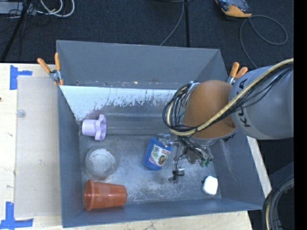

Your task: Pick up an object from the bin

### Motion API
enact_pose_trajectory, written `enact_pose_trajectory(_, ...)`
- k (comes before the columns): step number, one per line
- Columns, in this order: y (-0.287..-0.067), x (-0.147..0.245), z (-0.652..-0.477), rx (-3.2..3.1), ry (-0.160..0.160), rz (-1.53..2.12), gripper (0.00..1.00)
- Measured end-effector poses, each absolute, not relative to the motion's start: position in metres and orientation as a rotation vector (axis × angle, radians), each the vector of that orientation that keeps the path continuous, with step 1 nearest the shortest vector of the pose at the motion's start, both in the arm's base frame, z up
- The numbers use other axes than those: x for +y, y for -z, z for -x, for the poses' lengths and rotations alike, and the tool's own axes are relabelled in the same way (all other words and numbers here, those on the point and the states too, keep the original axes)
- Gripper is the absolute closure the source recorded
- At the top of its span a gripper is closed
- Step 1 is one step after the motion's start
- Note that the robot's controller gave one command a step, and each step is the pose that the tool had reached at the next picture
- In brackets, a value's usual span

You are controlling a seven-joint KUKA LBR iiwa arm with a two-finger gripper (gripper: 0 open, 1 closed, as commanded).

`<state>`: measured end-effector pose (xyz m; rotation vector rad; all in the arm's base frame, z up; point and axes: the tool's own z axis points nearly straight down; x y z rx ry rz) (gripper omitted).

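Note:
My gripper (176,173) hangs low over the bin floor, right of the middle, under the arm's orange cover. Just left of it, a small blue packet (155,155) with a pictured label lies tilted on the floor, close beside the gripper; I cannot tell whether they touch. A small white block (210,185) lies to the gripper's lower right, near the bin's right wall, apart from the gripper. Nothing shows held in the gripper.
A pale purple spool-shaped piece (94,127) lies at the left near the back wall. Below it stands a clear round cup (101,161). A brown-orange cup (105,194) lies on its side in the front left corner. The arm and its cables cover the bin's right side.

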<state>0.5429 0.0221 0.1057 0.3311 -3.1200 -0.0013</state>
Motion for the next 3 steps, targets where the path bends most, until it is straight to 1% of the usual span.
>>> enact_pose_trajectory(1,-0.07,0.026,-0.532,-3.138,0.002,-0.114,1.0)
enact_pose_trajectory(2,-0.07,0.026,-0.532,-3.138,0.002,-0.114,1.0)
enact_pose_trajectory(3,-0.17,0.017,-0.518,-3.138,0.003,-0.076,1.0)
